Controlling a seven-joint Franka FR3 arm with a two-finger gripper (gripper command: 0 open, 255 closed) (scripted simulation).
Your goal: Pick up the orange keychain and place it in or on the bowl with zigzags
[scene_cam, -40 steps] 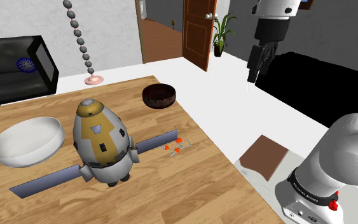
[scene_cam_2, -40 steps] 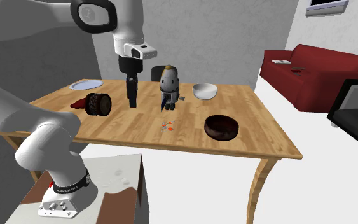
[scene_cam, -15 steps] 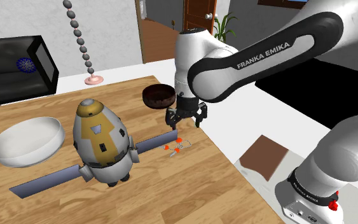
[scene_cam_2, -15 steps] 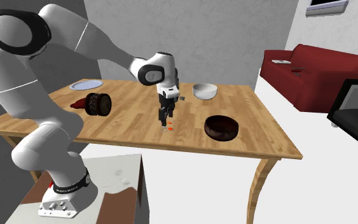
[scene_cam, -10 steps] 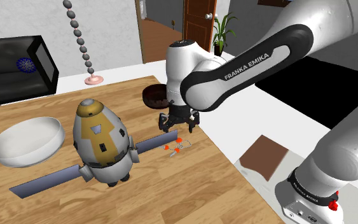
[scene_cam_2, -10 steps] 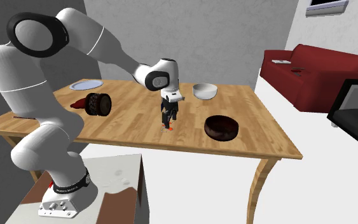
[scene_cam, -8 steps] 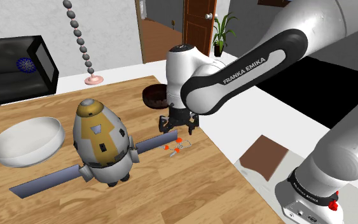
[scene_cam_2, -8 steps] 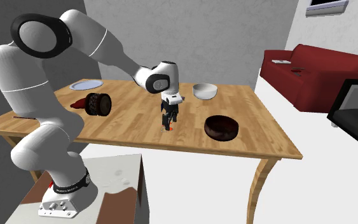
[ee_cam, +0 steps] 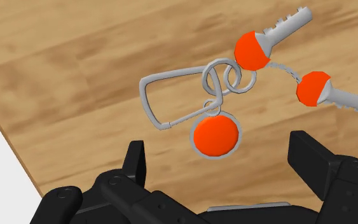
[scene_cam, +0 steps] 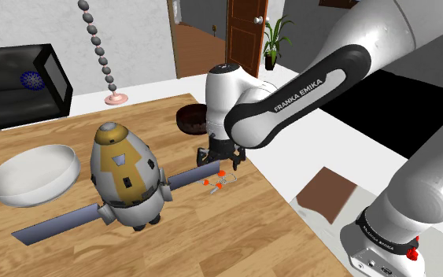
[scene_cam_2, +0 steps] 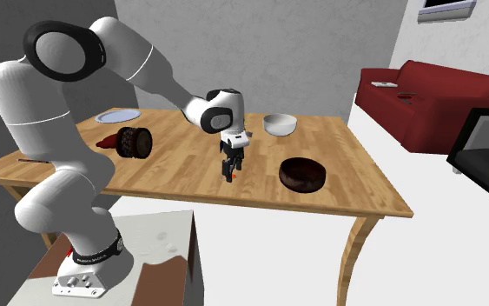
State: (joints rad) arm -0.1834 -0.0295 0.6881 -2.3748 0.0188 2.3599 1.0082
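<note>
Hovering just over the orange keychain [ee_cam: 215, 133] with the gripper [scene_cam: 223, 161] spread wide; keychain flat on the wooden table [scene_cam: 212, 236] beside the rocket model [scene_cam: 125, 177]; beyond the model, a dark bowl [scene_cam: 188, 120], white floor [scene_cam: 278, 177], brown door [scene_cam: 247, 35].

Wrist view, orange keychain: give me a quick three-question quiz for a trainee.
1. True or false: the black gripper is shut on the orange keychain with a silver carabiner.
2. How many orange-headed keys hang on the keychain? A) one B) two C) three
3. Fill in: the keychain lies flat on the ___.

Key
1. False. The gripper is open, with a finger on either side of the round orange tag and touching nothing.
2. B
3. Wooden table
</note>
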